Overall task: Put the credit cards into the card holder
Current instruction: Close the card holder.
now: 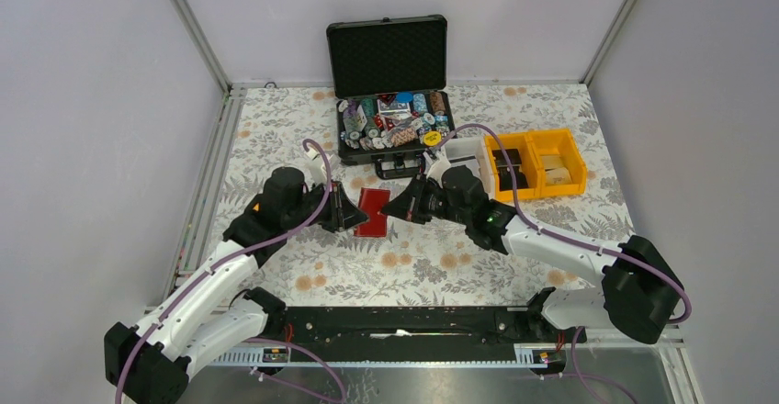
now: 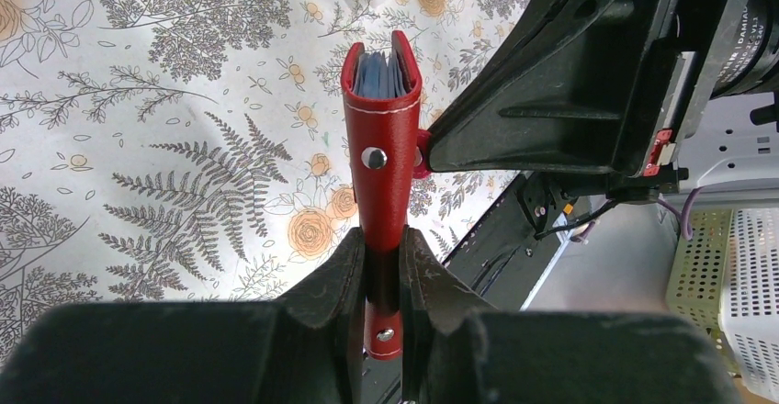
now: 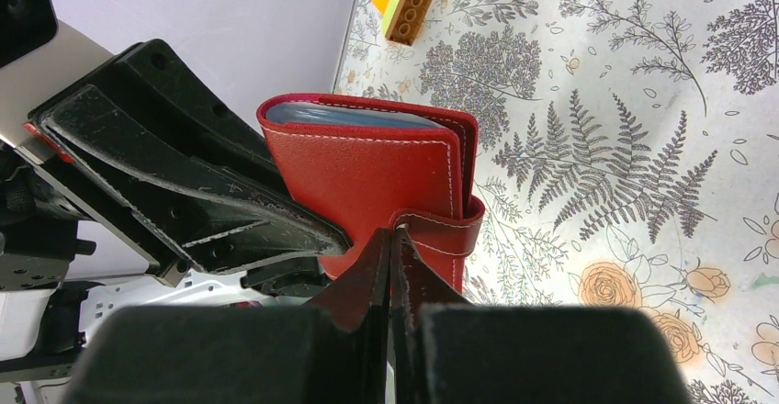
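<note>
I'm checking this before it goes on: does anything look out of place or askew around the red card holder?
Nothing spilled or damaged. The card holder is held on edge between the left gripper and the right gripper, which pinches its snap tab; the tab looks unfastened. Clear plastic sleeves sit inside.

Left fingers, right fingers flank card holder; black case near behind; table open nearside.

Dark red card holder folded around its plastic sleeves

The card holder is held on edge above mid-table, one end pinched by the left gripper. Clear plastic sleeves show edge-on inside its open end. The snap tab wraps round one side, but it is unclear whether it is fastened.
</note>
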